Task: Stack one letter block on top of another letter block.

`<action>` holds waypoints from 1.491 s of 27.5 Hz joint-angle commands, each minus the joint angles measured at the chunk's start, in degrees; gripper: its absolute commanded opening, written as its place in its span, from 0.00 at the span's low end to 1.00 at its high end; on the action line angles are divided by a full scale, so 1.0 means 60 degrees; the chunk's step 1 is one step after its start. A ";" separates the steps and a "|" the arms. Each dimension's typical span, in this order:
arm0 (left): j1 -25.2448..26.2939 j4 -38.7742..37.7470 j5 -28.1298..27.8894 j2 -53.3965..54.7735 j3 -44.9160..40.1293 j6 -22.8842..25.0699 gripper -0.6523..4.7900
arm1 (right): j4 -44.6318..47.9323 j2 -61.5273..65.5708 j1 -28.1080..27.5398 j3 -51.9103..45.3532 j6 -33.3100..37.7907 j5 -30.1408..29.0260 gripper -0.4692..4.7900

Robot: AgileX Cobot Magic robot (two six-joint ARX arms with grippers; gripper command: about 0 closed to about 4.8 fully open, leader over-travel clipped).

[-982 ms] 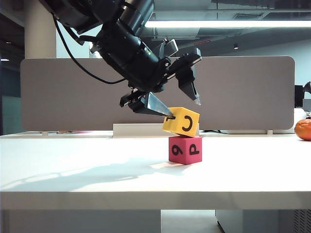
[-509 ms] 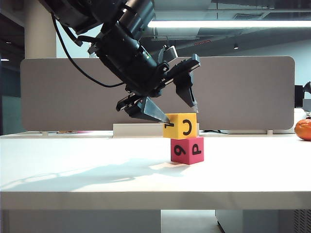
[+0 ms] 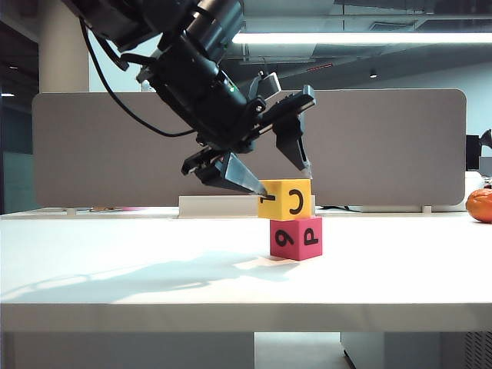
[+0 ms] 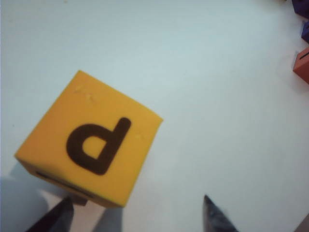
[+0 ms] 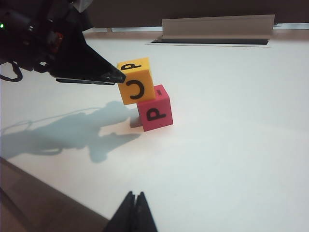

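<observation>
Your yellow block [image 3: 285, 200] sits on top of the pink-red block [image 3: 296, 237] near the middle of the white worktop [image 3: 154, 265], and the stack stands upright. In the exterior view the yellow block shows a "C" on its front face, and the pink-red one shows "9" and "P". The top block is shifted a little to the left of the one beneath it, so it overhangs that side slightly.

Your left tool [image 3: 286, 175] hangs just above the yellow block with its fingers spread wide apart. One fingertip [image 3: 252, 182] lies right at the block's upper left edge; whether it touches, you cannot tell from here. The other finger points down just above the block's top right corner. The left wrist view looks down on the block's top face, which carries a "P"-shaped letter, with both fingertips clear of its sides.

Your right tool [image 5: 134, 212] stays low at the near side of the worktop, well apart from the stack, its fingers pressed together on nothing.

An orange round thing [image 3: 480, 205] sits at the far right edge.
</observation>
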 commanded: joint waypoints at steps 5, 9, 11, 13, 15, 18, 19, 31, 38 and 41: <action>0.0025 -0.1603 -0.0616 -0.1038 0.0055 0.1188 0.73 | 0.0106 -0.0018 -0.0007 -0.0025 -0.0029 0.0000 0.08; 0.0222 -0.2375 -0.1158 -0.1854 0.0055 0.1996 0.41 | 0.0102 -0.0018 -0.0007 -0.0025 -0.0029 0.0007 0.08; 0.0379 -0.2626 -0.1213 -0.2178 0.0055 0.2506 0.31 | 0.0102 -0.0018 -0.0011 -0.0025 -0.0033 0.0047 0.08; 0.0576 -0.3002 -0.1359 -0.2575 0.0055 0.3060 0.25 | 0.0102 -0.0018 -0.0011 -0.0025 -0.0033 0.0098 0.08; 0.0787 -0.3330 -0.1534 -0.2871 0.0055 0.3264 0.24 | 0.0102 -0.0018 -0.0011 -0.0025 -0.0033 0.0164 0.08; 0.1129 -0.3985 -0.2047 -0.3260 0.0055 0.3330 0.24 | 0.0102 -0.0018 -0.0011 -0.0025 -0.0033 0.0240 0.08; 0.1279 -0.4258 -0.2248 -0.3395 0.0051 0.3333 0.24 | 0.0102 -0.0018 -0.0011 -0.0025 -0.0033 0.0313 0.08; 0.1956 -0.5115 -0.2554 -0.4801 -0.0146 0.3974 0.11 | 0.0106 -0.0018 -0.0015 -0.0025 -0.0069 0.2900 0.08; 0.1967 -0.4976 -0.2809 -0.6757 -0.1351 0.4149 0.11 | 0.0291 -0.0015 -0.0015 -0.0025 -0.0361 0.3934 0.08; 0.1967 -0.4907 -0.2820 -0.7599 -0.2018 0.4131 0.11 | 0.0335 -0.0015 -0.0018 -0.0025 -0.0364 0.3963 0.08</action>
